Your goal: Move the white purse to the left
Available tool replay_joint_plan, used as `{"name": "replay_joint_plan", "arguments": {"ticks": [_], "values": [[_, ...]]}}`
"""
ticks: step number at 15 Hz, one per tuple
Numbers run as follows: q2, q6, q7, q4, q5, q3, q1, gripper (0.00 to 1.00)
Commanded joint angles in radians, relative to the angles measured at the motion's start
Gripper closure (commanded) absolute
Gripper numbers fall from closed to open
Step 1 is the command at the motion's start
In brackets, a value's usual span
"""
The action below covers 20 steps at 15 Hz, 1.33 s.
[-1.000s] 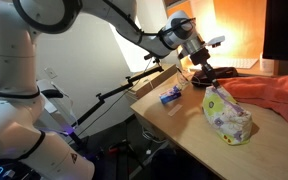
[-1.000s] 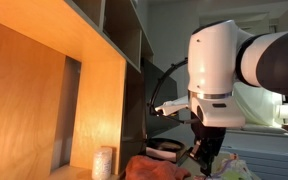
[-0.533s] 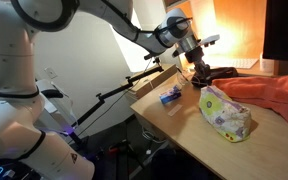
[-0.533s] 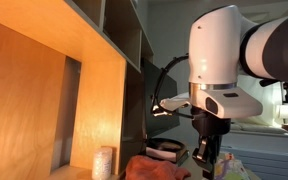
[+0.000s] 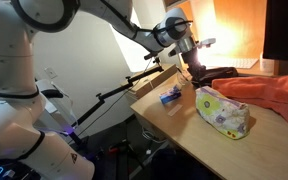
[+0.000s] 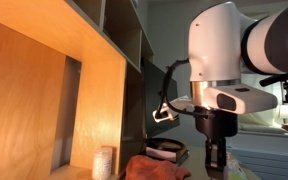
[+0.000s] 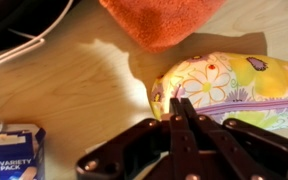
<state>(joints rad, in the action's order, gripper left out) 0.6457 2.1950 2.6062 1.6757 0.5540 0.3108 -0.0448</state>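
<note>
The soft, oblong whitish fabric purse [image 5: 224, 112], printed with small green, pink and yellow flowers, stands upright just beside the crumpled orange-pink cloth [image 5: 281, 95], one rounded end toward that cloth's edge.

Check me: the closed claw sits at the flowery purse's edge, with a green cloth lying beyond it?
Not green: the cloth is orange-pink, as the wrist view shows. The closed gripper does sit at the edge of the white purse.
</note>
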Motion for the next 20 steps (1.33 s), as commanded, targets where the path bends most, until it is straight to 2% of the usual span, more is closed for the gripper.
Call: {"name": "replay_joint_plan", "arguments": {"ticks": [1, 2, 3, 4, 9, 13, 14, 17, 18, 20], "values": [[-0.005, -0.050, 0.000, 0.033, 0.067, 0.167, 0.119, 0.99], [-0.012, -0.055, 0.000, 0.026, 0.047, 0.138, 0.098, 0.99], [-0.022, -0.050, -0.021, 0.028, 0.039, 0.123, 0.091, 0.71], [-0.050, -0.009, -0.040, 0.035, -0.018, 0.021, 0.011, 0.70], [-0.141, 0.111, -0.278, 0.120, -0.081, -0.098, -0.067, 0.32], [-0.221, 0.138, -0.485, 0.195, -0.099, -0.141, -0.097, 0.04], [-0.235, 0.128, -0.535, 0.208, -0.106, -0.145, -0.098, 0.00], [-0.277, 0.092, -0.678, 0.237, -0.129, -0.154, -0.099, 0.00], [-0.215, 0.096, -0.601, 0.178, -0.108, -0.143, -0.095, 0.00], [-0.236, 0.096, -0.647, 0.198, -0.113, -0.147, -0.093, 0.00]]}}
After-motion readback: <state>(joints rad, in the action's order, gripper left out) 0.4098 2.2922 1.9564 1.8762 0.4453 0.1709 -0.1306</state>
